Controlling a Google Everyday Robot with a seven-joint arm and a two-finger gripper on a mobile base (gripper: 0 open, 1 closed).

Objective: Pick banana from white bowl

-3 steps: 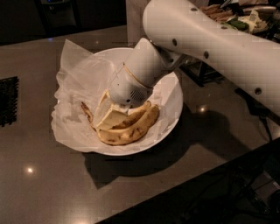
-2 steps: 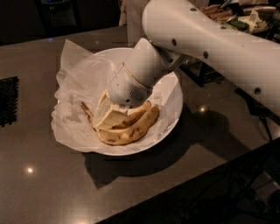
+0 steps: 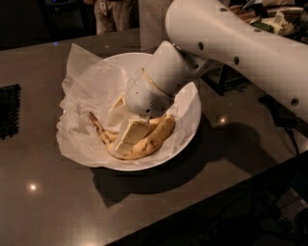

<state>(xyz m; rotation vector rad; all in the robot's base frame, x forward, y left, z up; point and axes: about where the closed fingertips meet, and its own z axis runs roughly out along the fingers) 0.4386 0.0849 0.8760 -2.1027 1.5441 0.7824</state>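
Blotchy banana (image 3: 156,140) under end effector (image 3: 124,129), glossy bowl (image 3: 192,113)

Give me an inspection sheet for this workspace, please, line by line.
Surface: dark glossy table, lamp glints on it.
Job's things: blotched banana lying in the white bowl, on crumpled paper lining.
Clutter: black grille at the table's left edge.
Grippers: gripper down inside the bowl, at the banana.
Cables: dark cable beyond the table's right edge.
Surroundings: person standing behind the table; food items at far right.
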